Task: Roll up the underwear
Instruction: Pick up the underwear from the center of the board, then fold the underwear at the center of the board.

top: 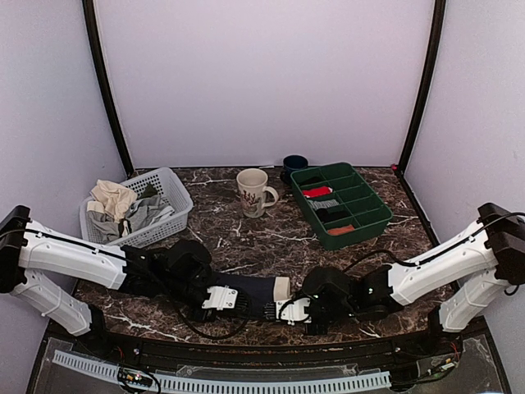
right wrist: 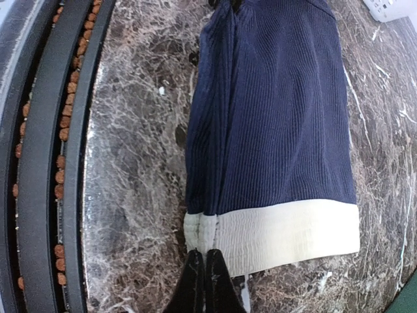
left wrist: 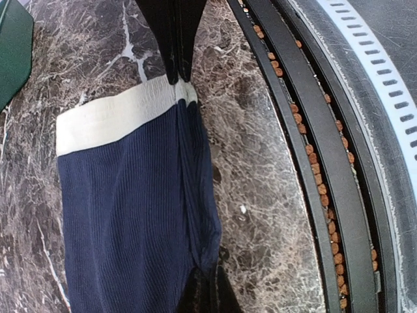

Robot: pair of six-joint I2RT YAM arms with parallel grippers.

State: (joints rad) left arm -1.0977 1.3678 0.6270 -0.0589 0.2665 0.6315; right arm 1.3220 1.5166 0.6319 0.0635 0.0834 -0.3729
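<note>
The underwear (top: 253, 292) lies flat near the table's front edge, dark navy with a cream waistband (top: 281, 288) at its right end. In the left wrist view the underwear (left wrist: 130, 215) fills the left side. My left gripper (left wrist: 208, 282) is shut on its near navy edge at the end away from the waistband. My right gripper (right wrist: 205, 255) is shut on the near corner of the cream waistband (right wrist: 287, 231). From above, the left gripper (top: 236, 309) and right gripper (top: 284, 310) face each other across the garment's near side.
A white basket (top: 168, 185) of loose clothes stands at the back left. A patterned mug (top: 253, 191) and a dark cup (top: 294, 166) stand mid-back. A green divided tray (top: 380, 215) with small rolled bundles is at the right. The black front rail (left wrist: 306, 150) runs close beside the underwear.
</note>
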